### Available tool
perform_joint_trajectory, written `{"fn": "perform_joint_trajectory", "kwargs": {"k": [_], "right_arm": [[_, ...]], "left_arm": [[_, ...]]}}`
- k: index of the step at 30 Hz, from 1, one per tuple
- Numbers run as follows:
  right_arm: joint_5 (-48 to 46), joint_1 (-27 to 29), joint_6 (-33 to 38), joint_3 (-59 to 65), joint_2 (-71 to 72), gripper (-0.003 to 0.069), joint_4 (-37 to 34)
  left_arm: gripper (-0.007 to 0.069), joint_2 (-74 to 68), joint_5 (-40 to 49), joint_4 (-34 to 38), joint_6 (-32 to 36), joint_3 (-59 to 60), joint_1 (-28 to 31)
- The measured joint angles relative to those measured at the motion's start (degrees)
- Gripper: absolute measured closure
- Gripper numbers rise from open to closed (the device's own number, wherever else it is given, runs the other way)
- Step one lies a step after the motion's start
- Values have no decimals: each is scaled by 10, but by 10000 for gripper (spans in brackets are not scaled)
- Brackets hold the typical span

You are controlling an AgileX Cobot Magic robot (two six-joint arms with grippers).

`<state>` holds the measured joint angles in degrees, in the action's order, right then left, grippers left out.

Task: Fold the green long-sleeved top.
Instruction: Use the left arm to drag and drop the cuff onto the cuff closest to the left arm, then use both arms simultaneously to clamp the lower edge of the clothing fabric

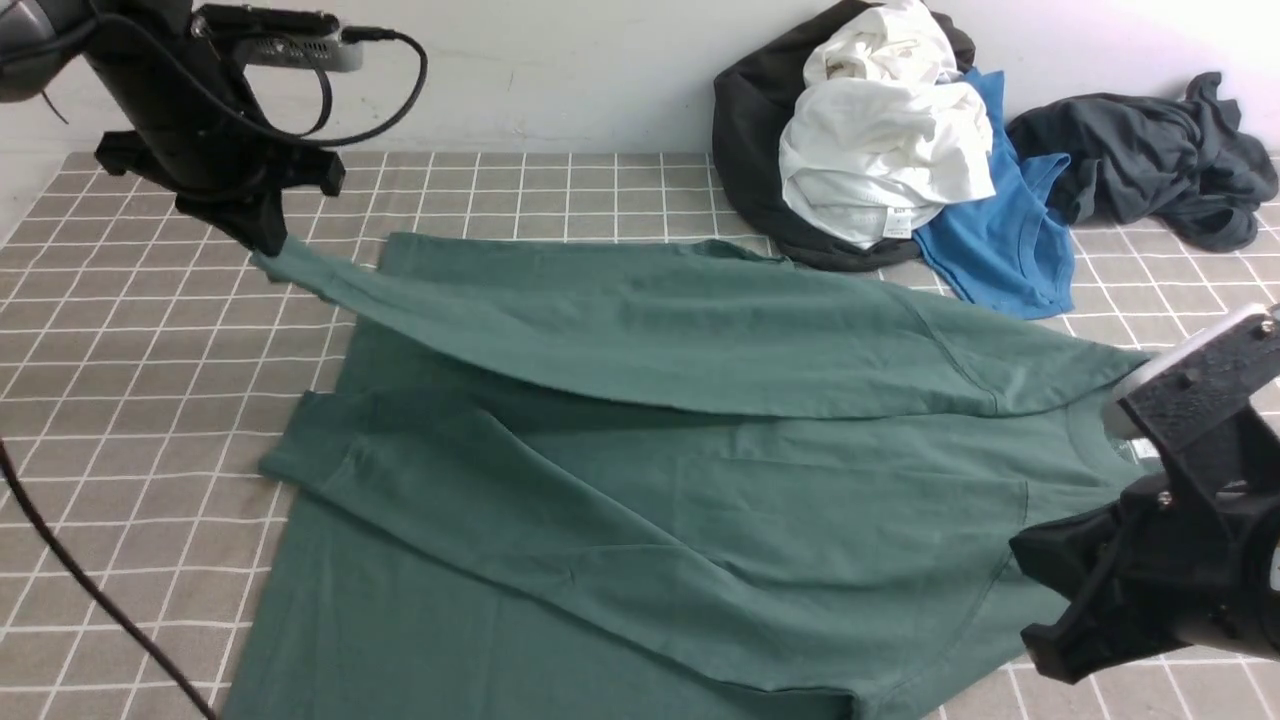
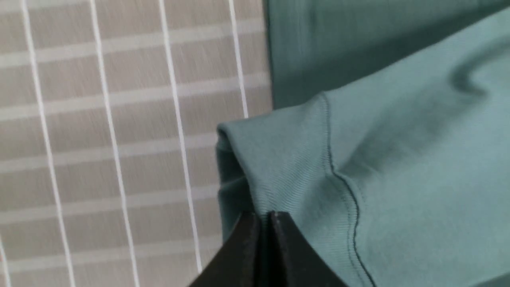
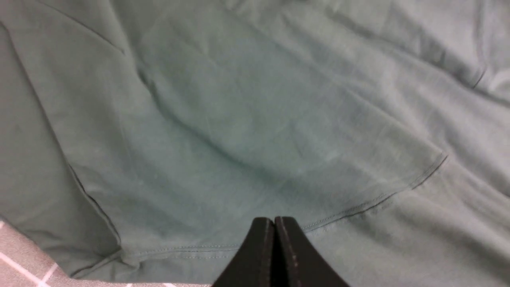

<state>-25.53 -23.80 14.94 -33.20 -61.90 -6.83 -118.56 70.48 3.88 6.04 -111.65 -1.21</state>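
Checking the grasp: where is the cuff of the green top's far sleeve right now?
Front view, far left: the cuff is pinched in the left gripper over the tiled table, its sleeve stretching rightward across the green long-sleeved top.

1. The left gripper shows as two black fingers pressed together, pinching the ribbed cuff of the green long-sleeved top.
2. A dark stitched seam divides the cuff from the smoother, creased sleeve cloth.
3. Beyond the sleeve, another part of the top lies flat, with a straight edge.
4. Beside it is the table, grey-brown with white grid lines, slightly blurred.
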Motion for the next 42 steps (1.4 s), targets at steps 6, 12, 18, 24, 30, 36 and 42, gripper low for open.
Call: {"fn": "perform_joint_trajectory", "kwargs": {"k": [6,12,18,24,30,36,42], "right_arm": [[-8,0,0,0,16,669,2],[-36,0,0,0,16,669,-4],[-71,0,0,0,16,669,-16],[-87,0,11,0,18,669,-55],[-92,0,66,0,18,669,-100],[-94,0,125,0,18,669,-153],[-103,0,173,0,18,669,-190]], "left_arm": [[606,54,-18,-39,-2,178,-15],[440,65,-14,-91,-18,207,-15],[236,148,-14,-67,-35,275,-38],[208,251,-99,-89,50,497,-123],[208,299,-227,-131,235,691,-200],[209,303,-283,-135,374,765,-220],[330,311,-299,-134,404,777,-220]]}}
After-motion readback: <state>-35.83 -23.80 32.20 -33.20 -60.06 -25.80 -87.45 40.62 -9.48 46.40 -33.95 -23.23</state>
